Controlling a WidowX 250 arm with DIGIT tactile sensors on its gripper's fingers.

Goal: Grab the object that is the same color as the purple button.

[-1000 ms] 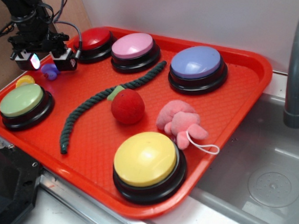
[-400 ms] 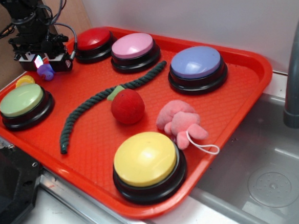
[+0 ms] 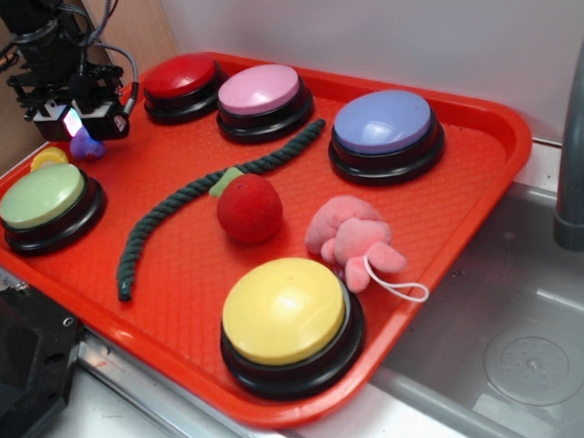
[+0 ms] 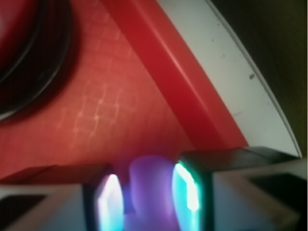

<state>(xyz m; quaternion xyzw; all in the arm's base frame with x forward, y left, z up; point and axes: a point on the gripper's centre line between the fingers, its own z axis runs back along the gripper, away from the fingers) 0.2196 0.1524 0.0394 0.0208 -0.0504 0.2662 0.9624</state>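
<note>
The object, a tiny glossy purple toy point(image 3: 86, 145), is at the far left corner of the red tray point(image 3: 177, 287). My gripper point(image 3: 75, 124) stands over it, its jaws closed in on the toy's sides. In the wrist view the purple toy point(image 4: 150, 187) fills the gap between the two glowing pads of my gripper point(image 4: 147, 197), with the tray's rim just beyond. The purple button point(image 3: 383, 122), a bluish-purple dome on a black base, sits at the tray's far right, well away from the gripper.
A tiny yellow toy point(image 3: 49, 156) lies just left of the gripper, by the green button point(image 3: 42, 194). Red point(image 3: 179, 77), pink point(image 3: 259, 88) and yellow point(image 3: 283, 310) buttons, a dark rope point(image 3: 171, 212), a red ball point(image 3: 249, 208) and a pink plush point(image 3: 351, 237) share the tray. A sink point(image 3: 521, 343) lies to the right.
The jaws have narrowed from wide open to closed on the purple toy. Gripper and toy have shifted slightly left toward the tray's corner.
</note>
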